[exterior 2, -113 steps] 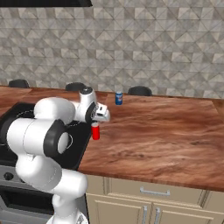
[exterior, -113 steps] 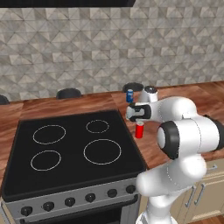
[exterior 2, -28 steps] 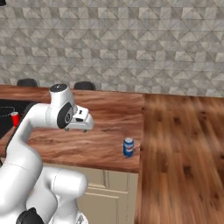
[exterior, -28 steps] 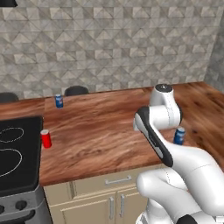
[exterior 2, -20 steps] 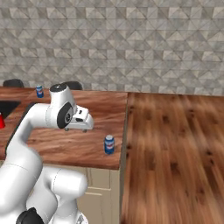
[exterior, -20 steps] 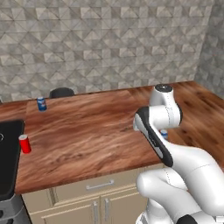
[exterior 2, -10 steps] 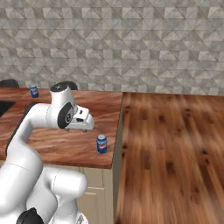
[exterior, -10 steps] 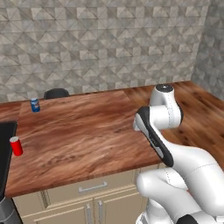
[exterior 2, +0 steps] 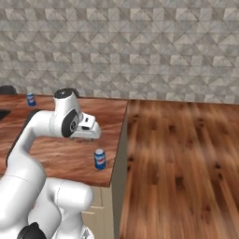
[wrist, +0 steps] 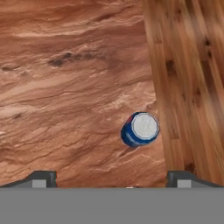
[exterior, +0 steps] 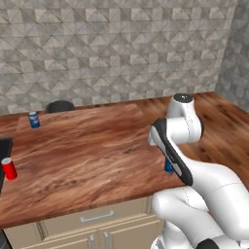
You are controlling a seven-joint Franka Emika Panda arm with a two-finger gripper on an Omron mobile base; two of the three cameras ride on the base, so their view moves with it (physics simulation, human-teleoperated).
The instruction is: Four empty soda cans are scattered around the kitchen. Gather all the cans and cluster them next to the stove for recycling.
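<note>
Hand view: small blue soda can with a silvery top (wrist: pixel 139 129) stands upright on the reddish-brown wood countertop (wrist: pixel 70 83), just beside its right edge, wood floor (wrist: pixel 192 78) past it. Gripper (wrist: pixel 111 178) hangs above the can, fingers spread wide, pinching nothing (can not between the tips). Left base view: second blue can (exterior: pixel 33 119) at the far left by the wall; red can (exterior: pixel 8 168) nearer, at the left edge.
</note>
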